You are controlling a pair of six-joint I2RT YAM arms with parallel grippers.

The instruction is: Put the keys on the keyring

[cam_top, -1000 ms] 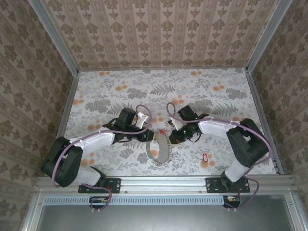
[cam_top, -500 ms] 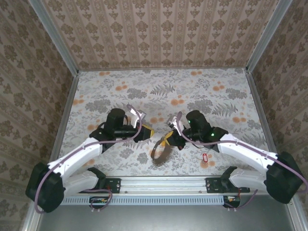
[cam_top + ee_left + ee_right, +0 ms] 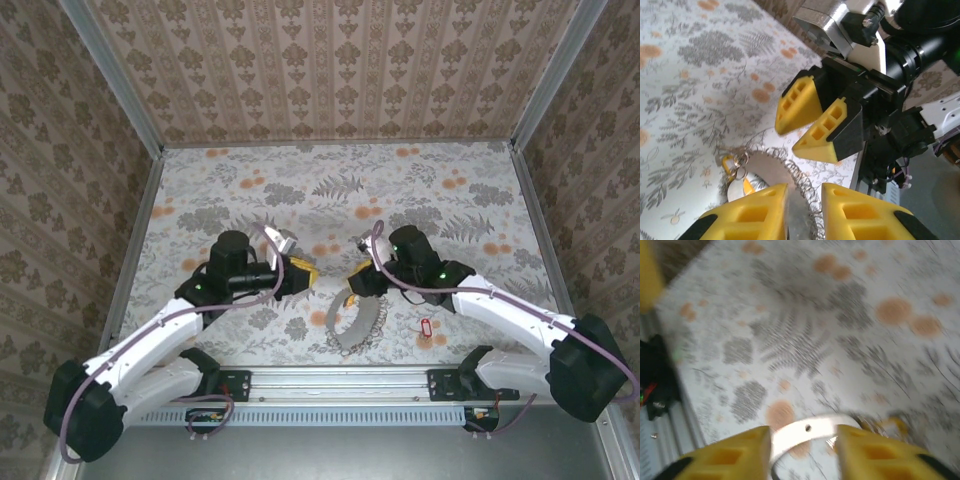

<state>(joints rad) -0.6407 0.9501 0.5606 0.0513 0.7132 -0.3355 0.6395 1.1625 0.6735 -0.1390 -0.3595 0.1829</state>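
keyring (image 3: 352, 322) sits between the grippers, red key (image 3: 424, 328) not on yet, lying off to its right. right gripper (image 3: 352, 284) jaws apart above it, left gripper (image 3: 303, 272) nearly closed, not gripping. next i'd fetch that tiny key.

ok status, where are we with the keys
left gripper not pinching the keyring. right gripper parted next to it. yellow key beside the keyring, red key lying apart. nothing in the way.
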